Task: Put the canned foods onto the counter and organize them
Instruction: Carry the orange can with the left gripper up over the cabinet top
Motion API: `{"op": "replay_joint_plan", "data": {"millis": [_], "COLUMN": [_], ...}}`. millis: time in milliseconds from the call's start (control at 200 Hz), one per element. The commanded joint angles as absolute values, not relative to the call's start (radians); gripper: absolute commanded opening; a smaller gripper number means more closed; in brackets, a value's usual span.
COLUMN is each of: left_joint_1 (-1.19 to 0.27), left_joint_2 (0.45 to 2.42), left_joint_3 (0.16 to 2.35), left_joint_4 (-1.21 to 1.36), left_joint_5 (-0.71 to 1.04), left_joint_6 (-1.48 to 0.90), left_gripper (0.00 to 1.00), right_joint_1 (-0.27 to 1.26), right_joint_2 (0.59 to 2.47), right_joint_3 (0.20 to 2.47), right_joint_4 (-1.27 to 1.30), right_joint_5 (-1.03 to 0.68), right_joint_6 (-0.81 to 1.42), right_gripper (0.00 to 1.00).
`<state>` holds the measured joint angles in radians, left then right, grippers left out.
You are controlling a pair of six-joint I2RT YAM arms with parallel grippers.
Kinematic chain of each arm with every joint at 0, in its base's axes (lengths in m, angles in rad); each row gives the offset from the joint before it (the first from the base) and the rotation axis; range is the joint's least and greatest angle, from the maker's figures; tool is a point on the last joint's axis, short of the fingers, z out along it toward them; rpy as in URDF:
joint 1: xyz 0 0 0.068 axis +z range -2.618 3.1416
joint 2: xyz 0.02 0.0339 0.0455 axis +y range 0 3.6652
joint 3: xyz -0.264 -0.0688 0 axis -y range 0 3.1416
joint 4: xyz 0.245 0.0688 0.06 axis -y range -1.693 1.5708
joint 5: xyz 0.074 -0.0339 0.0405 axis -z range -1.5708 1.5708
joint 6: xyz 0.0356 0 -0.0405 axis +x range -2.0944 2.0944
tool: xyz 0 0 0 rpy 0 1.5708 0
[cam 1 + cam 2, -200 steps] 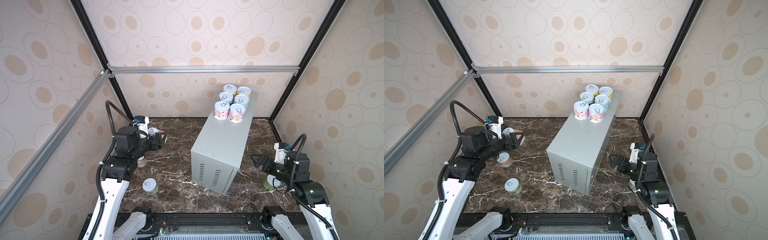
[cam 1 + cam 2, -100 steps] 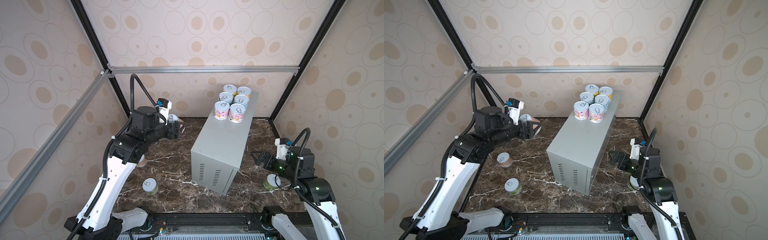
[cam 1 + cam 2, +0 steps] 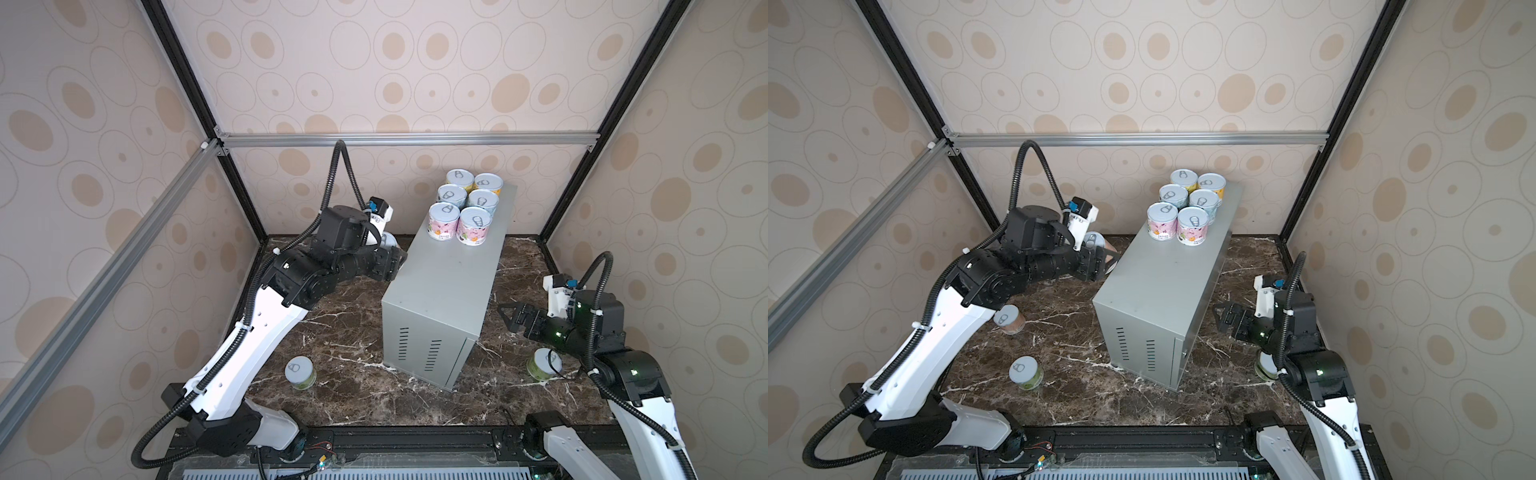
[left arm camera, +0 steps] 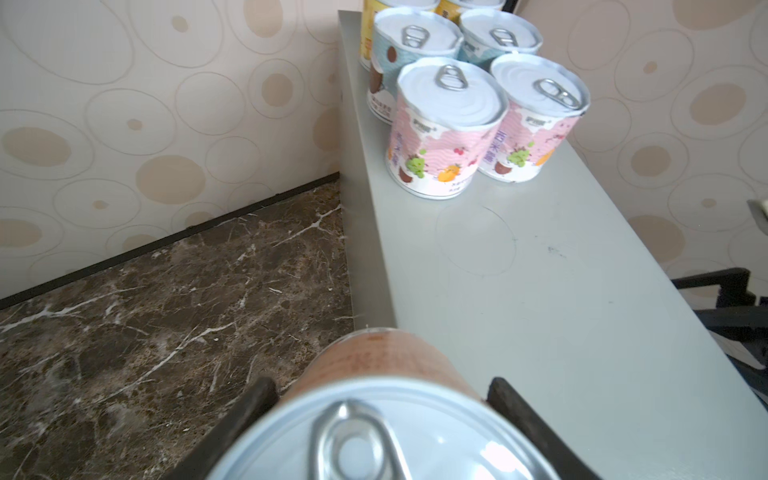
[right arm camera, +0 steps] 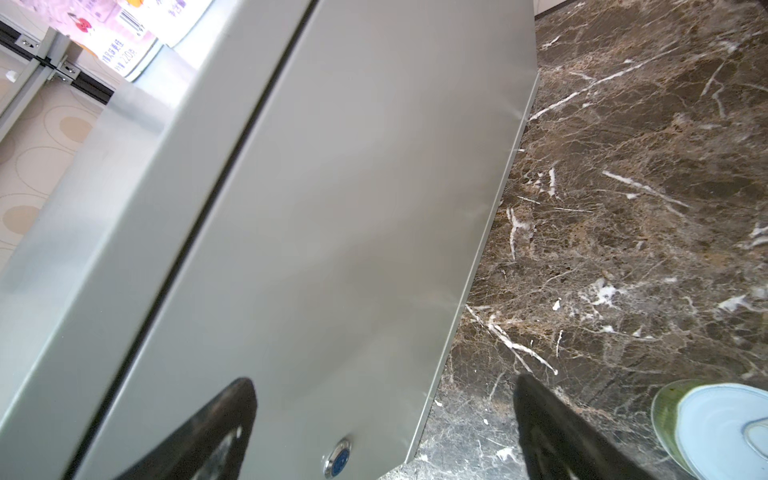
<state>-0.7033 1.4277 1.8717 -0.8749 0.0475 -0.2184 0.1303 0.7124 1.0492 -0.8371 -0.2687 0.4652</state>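
**Salmon can (image 4: 374,365) at worktop (image 3: 453,274) edge**

We are clamping the salmon can by its sides in our left end effector (image 3: 1100,259), at the worktop's left edge. We are judging it rigid, slick, probably hefty. Our right end effector (image 3: 509,318) is hanging open, empty.

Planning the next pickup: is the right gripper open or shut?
Open: the right gripper shows its fingers wide apart, nothing between them.

- Dark brown marble bench (image 3: 340,332), veined in white, fills the enclosure's floor.
- Beige wallpaper (image 3: 415,62) with oval rings and tan spots covers the left, far and right walls.
- A silver aluminium bar (image 3: 407,139) crosses the far wall.
- Another silver bar (image 3: 104,270) slants along the left wall.
- Black corner posts (image 3: 183,70) rise at the far corners.
- A black rail (image 3: 415,440) lines the near edge.
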Motion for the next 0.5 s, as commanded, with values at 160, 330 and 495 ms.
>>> {"op": "replay_joint_plan", "data": {"millis": [160,330,495], "left_joint_1": [-0.789,-0.832,-0.864], "left_joint_2": [1.495,1.569,1.63], "left_joint_3": [2.048,2.127,2.177], "left_joint_4": [-0.868,-0.882,-0.9], "left_joint_5": [-0.025,-0.054,-0.085], "left_joint_6": [-0.166,-0.15,-0.137], "left_gripper": [0.57,0.57,0.57], "right_joint_1": [0.138,0.138,0.139], "right_joint_2": [0.674,0.663,0.658], "right_joint_3": [1.036,1.023,1.019], "right_joint_4": [-0.841,-0.838,-0.834], "right_joint_5": [-0.235,-0.223,-0.221], "right_joint_6": [0.443,0.437,0.434], "right_gripper": [0.99,0.99,0.99]}}
